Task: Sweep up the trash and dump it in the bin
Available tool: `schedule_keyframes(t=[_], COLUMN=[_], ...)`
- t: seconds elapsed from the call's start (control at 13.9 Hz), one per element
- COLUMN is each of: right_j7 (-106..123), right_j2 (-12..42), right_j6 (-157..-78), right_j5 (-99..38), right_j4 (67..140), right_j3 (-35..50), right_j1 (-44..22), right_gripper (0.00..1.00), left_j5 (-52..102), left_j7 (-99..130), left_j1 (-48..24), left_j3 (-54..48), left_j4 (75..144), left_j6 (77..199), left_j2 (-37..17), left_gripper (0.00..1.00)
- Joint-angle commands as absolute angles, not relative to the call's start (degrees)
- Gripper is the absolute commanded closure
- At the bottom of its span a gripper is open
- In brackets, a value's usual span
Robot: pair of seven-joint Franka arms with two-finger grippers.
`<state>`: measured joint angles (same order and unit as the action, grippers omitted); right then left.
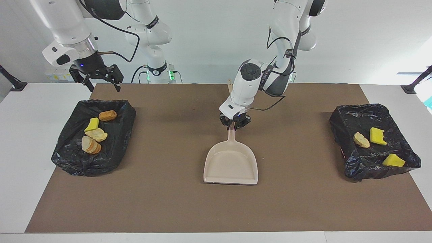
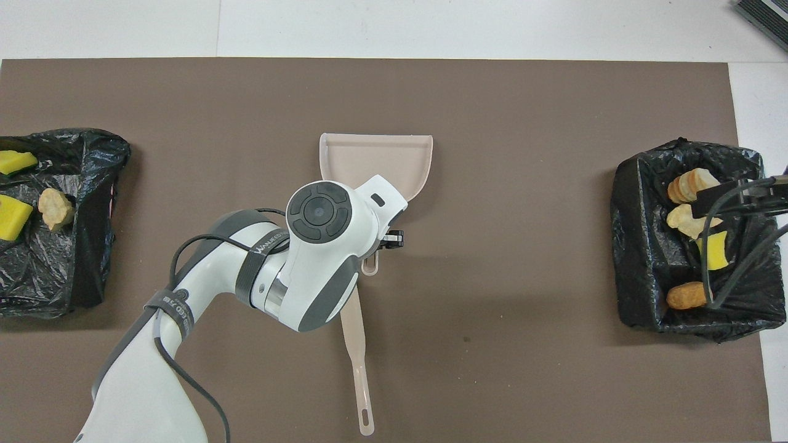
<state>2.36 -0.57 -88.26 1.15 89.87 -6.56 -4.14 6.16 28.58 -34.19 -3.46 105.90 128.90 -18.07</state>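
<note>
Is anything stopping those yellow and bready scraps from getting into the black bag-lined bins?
Nothing visible does. Four scraps lie in the black bag-lined bin at the right arm's end, three scraps in the other bin. The beige plastic dustpan, gripped at its handle by the left pincer, looks bare.

The left arm (image 2: 265, 289) covers the dustpan (image 2: 375, 157) handle at mid-mat. The brush (image 2: 359, 363) lies nearer the robots. Scraps (image 2: 688, 184) sit in black-lined bins (image 2: 640, 246) at both ends.
</note>
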Motion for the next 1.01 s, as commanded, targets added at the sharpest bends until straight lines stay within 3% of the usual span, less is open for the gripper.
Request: schedule_keyframes(t=[0.0, 0.07, 0.43, 0.94], right_j7=[1.41, 1.41, 1.41, 1.41], right_j2=[-0.79, -0.79, -0.79, -0.79], right_j6=[-87.54, -87.54, -87.54, -87.54], right_j5=[0.09, 0.09, 0.09, 0.09], right_j4=[89.56, 89.56, 89.56, 89.56], right_j3=[-6.5, -6.5, -6.5, -6.5], right_j1=[-3.78, -3.69, -3.78, -3.78], right_gripper=[0.0, 0.0, 0.0, 0.0], left_j5=[7.12, 7.12, 7.03, 6.15], left_j7=[29.71, 30.58, 33.14, 22.63], left_j1=[-35.25, -34.81, -32.0, -19.45], left_j3=[-2.37, -2.37, -1.5, -1.49], left_j4=[106.09, 105.91, 104.94, 104.94], left_j6=[130.43, 129.73, 123.93, 111.12], left_j2=[-17.67, -16.97, -11.0, -0.01], left_gripper=[0.09, 0.0, 0.0, 0.0])
